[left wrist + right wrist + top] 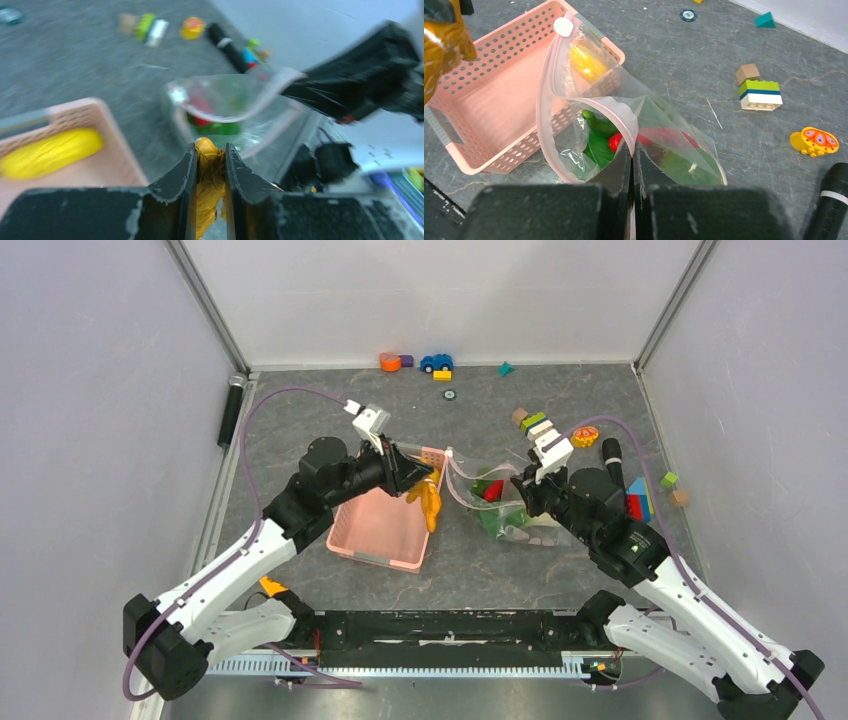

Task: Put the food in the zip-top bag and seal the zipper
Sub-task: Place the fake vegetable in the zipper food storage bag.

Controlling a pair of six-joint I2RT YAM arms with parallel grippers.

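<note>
The left claw [210, 150] is clenched on a crinkly orange-yellow toy food piece [207, 172]. It hangs over the gap between the pink slotted plastic basket [372, 540] and the clear zip-top plastic bag [684, 160], which lies on the grey desk [480, 420] at the basket's 3 o'clock. The right claw [631, 150] is pinched shut on the bag's pinkish zipper strip [543, 95], lifting one lip so the mouth gapes toward 9 o'clock. Green and red pieces lie inside.

Only one lip is held, so the slack lip could fold under the incoming piece. The piece might then slide off onto the desk or back into the basket. A snag could also tug the strip from the right claw.

A smooth yellow toy piece [50, 150] lies in the basket, whose wall crowds the approach. Stacked building blocks [760, 94] and a black cylinder [611, 455] sit near the bag's 1 o'clock, clear of the path.
</note>
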